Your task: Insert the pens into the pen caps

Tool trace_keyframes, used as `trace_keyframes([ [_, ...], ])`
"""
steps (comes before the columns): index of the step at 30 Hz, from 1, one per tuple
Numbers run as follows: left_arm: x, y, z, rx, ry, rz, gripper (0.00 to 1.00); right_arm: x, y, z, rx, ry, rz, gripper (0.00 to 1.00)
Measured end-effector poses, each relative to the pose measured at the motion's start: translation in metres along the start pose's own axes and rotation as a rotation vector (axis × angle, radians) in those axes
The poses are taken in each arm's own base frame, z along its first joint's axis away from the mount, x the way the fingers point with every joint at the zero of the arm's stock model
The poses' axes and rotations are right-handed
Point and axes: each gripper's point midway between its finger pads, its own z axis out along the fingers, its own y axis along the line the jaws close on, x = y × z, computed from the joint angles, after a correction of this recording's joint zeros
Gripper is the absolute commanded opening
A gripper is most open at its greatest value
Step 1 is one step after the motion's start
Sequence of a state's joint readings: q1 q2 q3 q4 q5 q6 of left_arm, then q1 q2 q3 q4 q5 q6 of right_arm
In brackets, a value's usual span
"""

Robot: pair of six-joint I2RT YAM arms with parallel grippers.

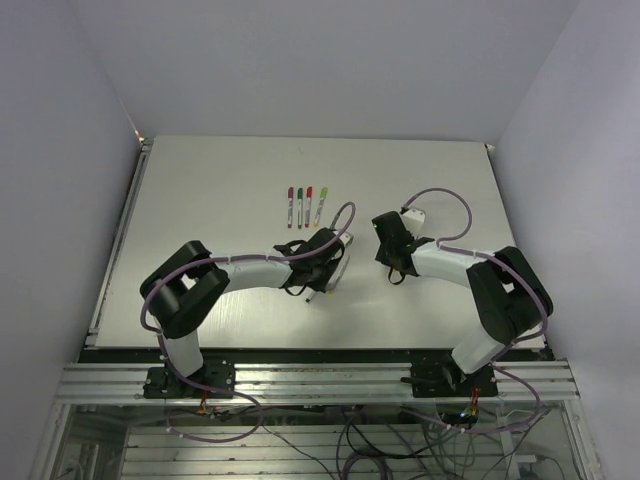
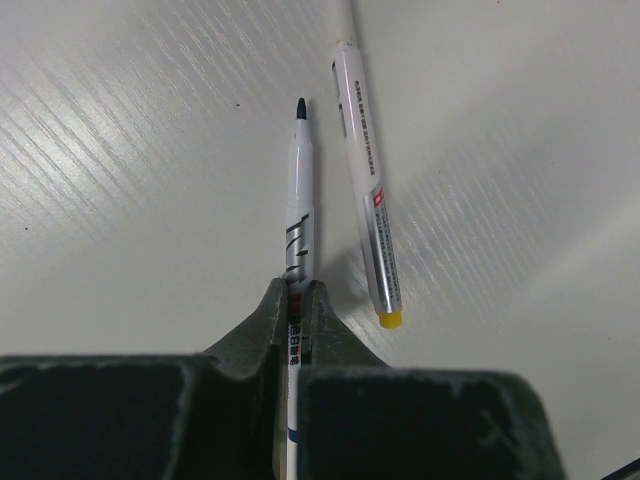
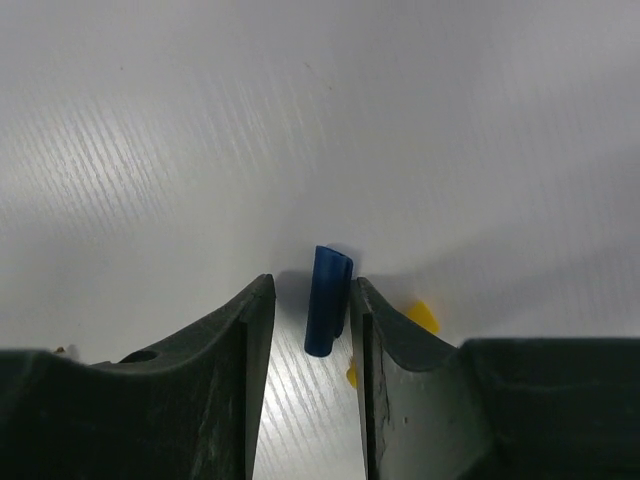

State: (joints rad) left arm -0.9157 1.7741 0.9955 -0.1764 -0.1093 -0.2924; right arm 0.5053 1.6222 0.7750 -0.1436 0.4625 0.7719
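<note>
Left gripper [image 2: 298, 300] is clamped on the dark-tipped pen [image 2: 299, 190], tip sticking out. Right gripper [image 3: 310, 288] has its jaws apart around the dark blue cap [image 3: 326, 300] on the tabletop [image 3: 150, 150] — I'd centre it before squeezing, since it sits nearer one finger and could squirt out.

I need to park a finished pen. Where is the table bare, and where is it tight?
Bare: the table left of the four capped pens, and its far strip behind them. Crowded: mid-table, where the left gripper holds a pen beside a yellow-ended pen, and the right gripper straddles the blue cap.
</note>
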Motion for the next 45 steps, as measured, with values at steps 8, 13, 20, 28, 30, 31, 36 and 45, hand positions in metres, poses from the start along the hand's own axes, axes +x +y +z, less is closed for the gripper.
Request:
trace_keyframes([
  [8, 0.000, 0.000, 0.000, 0.010, 0.003, -0.005, 0.07, -0.005, 0.001, 0.006, 0.025, -0.017, 0.008, 0.25],
  [13, 0.000, 0.000, 0.000, 0.014, 0.004, -0.007, 0.07, -0.005, -0.001, 0.007, 0.040, -0.021, 0.017, 0.19],
  [20, 0.000, -0.001, -0.001, 0.019, 0.006, -0.011, 0.07, -0.001, -0.001, 0.006, 0.043, -0.021, 0.028, 0.00],
  [28, 0.001, -0.001, -0.002, 0.021, 0.008, -0.011, 0.07, 0.005, 0.003, 0.000, -0.006, -0.026, 0.050, 0.00],
  [30, 0.003, 0.000, -0.004, 0.021, 0.010, -0.010, 0.07, 0.007, 0.006, -0.003, -0.035, -0.022, 0.053, 0.00],
  [31, 0.005, 0.001, -0.007, 0.019, 0.015, -0.010, 0.07, 0.009, 0.007, -0.006, -0.053, -0.017, 0.051, 0.00],
  [36, 0.005, 0.003, -0.022, 0.018, 0.003, -0.012, 0.07, 0.014, 0.013, -0.021, -0.146, 0.008, 0.026, 0.00],
  [45, -0.027, 0.001, -0.052, 0.041, -0.140, -0.026, 0.07, -0.033, 0.045, -0.064, -0.363, -0.140, 0.063, 0.00],
])
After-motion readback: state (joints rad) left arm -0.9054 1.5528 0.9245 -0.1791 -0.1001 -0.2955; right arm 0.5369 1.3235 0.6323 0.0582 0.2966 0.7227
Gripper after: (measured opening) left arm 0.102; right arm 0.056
